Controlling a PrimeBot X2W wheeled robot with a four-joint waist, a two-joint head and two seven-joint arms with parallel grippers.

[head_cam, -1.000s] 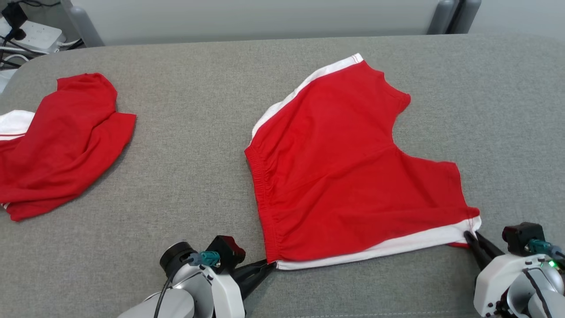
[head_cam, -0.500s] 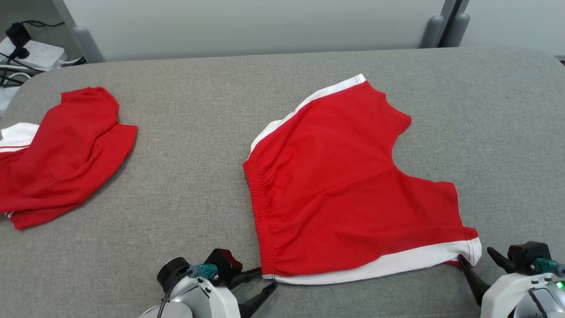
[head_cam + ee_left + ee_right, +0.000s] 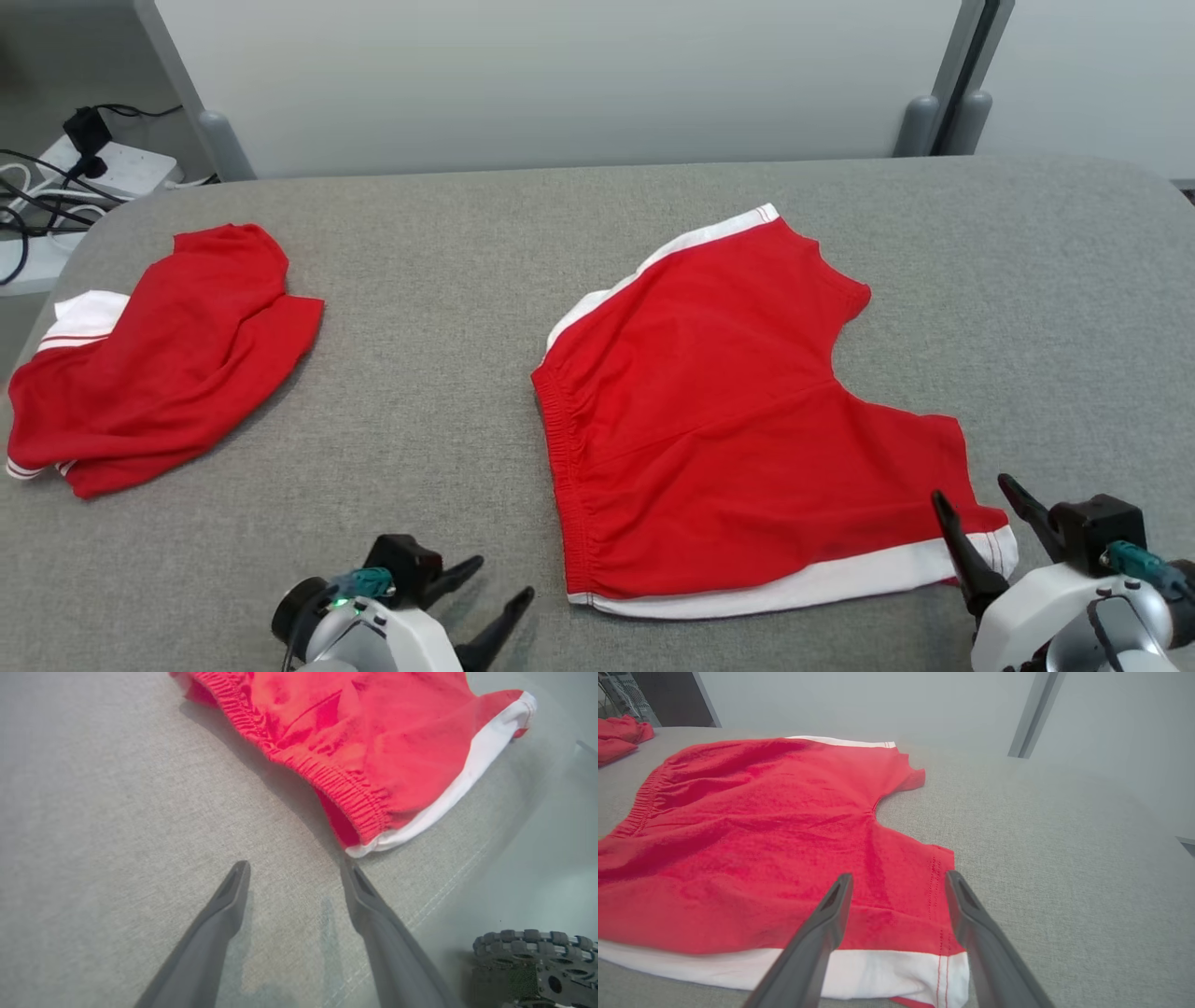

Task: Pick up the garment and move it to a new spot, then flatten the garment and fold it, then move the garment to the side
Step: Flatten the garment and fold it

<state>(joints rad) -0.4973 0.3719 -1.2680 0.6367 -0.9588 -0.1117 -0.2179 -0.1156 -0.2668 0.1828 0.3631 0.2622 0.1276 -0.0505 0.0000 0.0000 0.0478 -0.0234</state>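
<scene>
Both tools have let go since a second ago: left tool (image 3: 504, 576) and right tool (image 3: 970, 488) were pinched on the near corners of the garment (image 3: 728, 411). Now their jaws are spread wide with nothing in them. Head camera has also tilted, so the whole-scene shift isn't the cloth moving.

Garment is red shorts, lying flat on the grey table (image 3: 448, 401), right of centre, waistband toward the left, white hem band along the near edge.

Head view adds:
- second red garment (image 3: 168, 364) bunched at the table's left end, well apart from the shorts
- power strip (image 3: 112, 168) with cables off the far left corner

Left wrist view adds:
- waistband corner just past the left tool's fingertips (image 3: 351, 870); looks like a small gap, but can't be sure it's not touching
- wheel (image 3: 532, 966) at lower right, below the table edge

Right wrist view adds:
- right tool over the hem corner, fingers straddling the leg's stitched edge
- can't tell if it's clear of the cloth or resting on it
</scene>
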